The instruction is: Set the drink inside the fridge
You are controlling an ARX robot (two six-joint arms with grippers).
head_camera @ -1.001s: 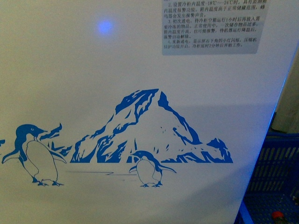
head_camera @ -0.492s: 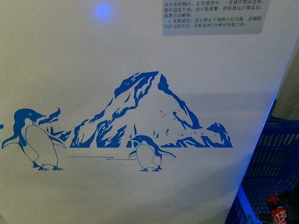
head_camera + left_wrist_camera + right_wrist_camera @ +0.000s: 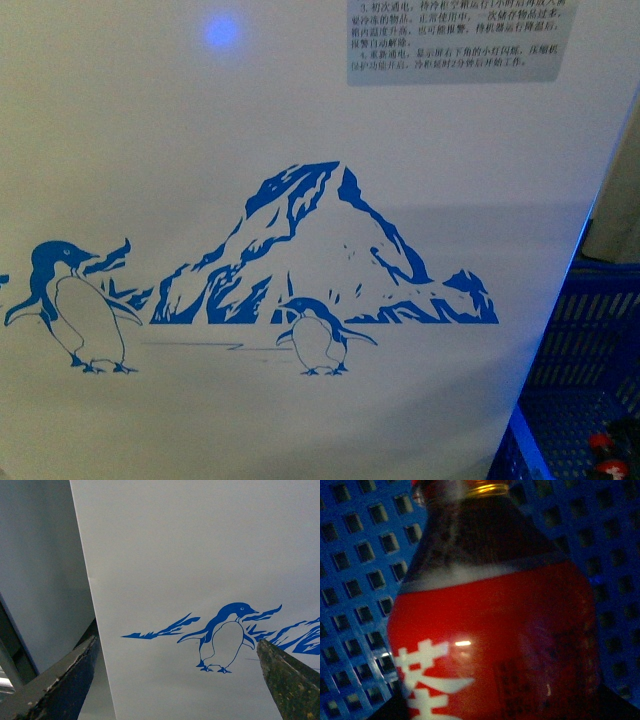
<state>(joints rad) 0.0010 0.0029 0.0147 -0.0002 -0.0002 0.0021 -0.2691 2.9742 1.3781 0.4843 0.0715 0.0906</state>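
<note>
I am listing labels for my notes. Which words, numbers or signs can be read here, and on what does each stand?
Grey sticker on the fridge: numbered lines of Chinese print, one starting "4."; the rest is too small and blurred to read.
Red label of the drink: one large white Chinese character, cut off by the picture's edge, perhaps "茶"; the small dark print beside it is unreadable.

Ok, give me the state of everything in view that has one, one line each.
Fridge: lid out of view, open or shut unknown.
Drink: capped, in the blue crate, not yet in the fridge.
Left end effector: open, empty.
Right end effector: either side of the drink; grip cannot be told.
</note>
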